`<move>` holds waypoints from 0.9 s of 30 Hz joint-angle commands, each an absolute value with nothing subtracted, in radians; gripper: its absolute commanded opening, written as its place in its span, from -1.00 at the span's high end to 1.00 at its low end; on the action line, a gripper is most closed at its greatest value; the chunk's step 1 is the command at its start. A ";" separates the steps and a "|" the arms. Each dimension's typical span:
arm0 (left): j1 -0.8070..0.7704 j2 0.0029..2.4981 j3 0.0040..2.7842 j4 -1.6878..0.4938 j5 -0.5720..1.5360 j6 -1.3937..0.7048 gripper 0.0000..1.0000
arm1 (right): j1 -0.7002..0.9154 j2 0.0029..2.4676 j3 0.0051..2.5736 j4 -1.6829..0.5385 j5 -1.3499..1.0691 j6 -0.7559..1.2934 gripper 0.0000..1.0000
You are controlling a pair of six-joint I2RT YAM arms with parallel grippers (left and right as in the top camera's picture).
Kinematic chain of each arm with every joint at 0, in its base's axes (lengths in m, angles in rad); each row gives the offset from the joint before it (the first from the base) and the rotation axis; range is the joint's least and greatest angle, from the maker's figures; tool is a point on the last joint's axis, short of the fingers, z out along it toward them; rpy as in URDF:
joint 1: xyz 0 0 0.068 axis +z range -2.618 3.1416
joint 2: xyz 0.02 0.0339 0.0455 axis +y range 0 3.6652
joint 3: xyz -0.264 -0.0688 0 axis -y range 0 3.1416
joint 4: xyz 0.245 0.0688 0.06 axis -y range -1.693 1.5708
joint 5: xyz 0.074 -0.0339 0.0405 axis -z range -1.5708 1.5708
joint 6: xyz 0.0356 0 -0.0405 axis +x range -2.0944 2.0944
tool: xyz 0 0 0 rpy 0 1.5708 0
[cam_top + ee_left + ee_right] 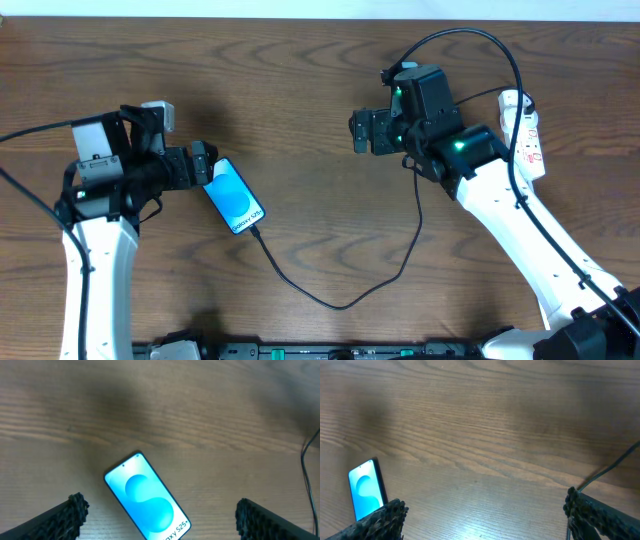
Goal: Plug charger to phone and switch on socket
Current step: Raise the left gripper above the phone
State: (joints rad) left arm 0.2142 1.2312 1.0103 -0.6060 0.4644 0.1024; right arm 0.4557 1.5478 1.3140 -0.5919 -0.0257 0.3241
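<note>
The phone (236,198) lies flat and slanted on the wood, its blue screen up; it also shows in the left wrist view (148,497) and the right wrist view (366,488). The charger (340,303), a thin black cable, runs from the phone's lower end in a loop toward the right arm. At the far right lies the white socket (527,128). My left gripper (208,165) hangs open over the phone's top end, and its fingers (72,512) stand wide on either side of the phone without touching it. My right gripper (358,132) is open over bare wood with nothing between its fingers (387,516).
The socket's white cord leaves its near end and runs under the right arm. A black cable (480,38) arcs above the right arm. A thin black cable line shows at the right edge of both wrist views (306,462) (612,466).
</note>
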 commanded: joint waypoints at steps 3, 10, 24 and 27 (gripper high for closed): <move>0.212 1.221 1.021 -0.626 0.463 0.118 -0.96 | 0.461 1.536 1.323 -0.600 -0.014 0.306 -0.99; 0.182 1.219 1.028 -0.598 0.474 0.254 -0.96 | 0.457 1.536 1.323 -0.604 -0.084 0.269 -0.99; -0.105 1.221 1.078 -0.556 0.234 0.302 -0.96 | 0.369 1.536 1.328 -0.664 -0.225 0.205 -0.99; -0.108 1.221 1.078 -0.553 0.235 0.292 -0.96 | 0.342 1.536 1.328 -0.701 -0.238 0.187 -0.99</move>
State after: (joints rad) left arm -0.1051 1.2228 1.0515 -0.5568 0.2699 0.2890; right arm 0.3668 1.5478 1.3140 -0.6857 -0.2031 0.2253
